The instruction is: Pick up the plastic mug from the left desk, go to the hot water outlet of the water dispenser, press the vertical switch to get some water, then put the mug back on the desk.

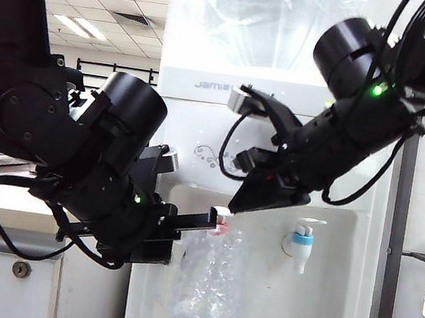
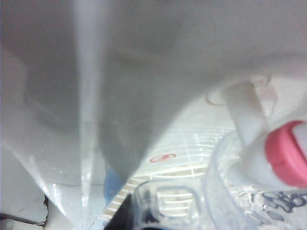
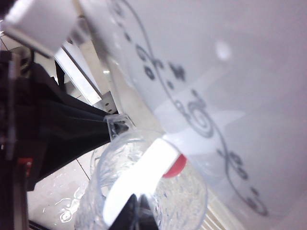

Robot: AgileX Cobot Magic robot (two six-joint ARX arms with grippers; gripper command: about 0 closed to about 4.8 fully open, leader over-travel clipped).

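Mug held under the hot tap

The left gripper (image 1: 207, 221), jaws clamped on the plastic mug (image 1: 212, 277), is holding it beneath the red-collared tap (image 1: 221, 226) of the water dispenser (image 1: 319, 303); the right gripper (image 1: 239, 205), jaws shut, is touching the lever (image 3: 139, 179).

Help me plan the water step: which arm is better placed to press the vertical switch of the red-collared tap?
Probably the right. The shut right gripper sits on the small white lever, above the clear dimpled plastic mug. The left gripper is busy holding that mug under the tap.
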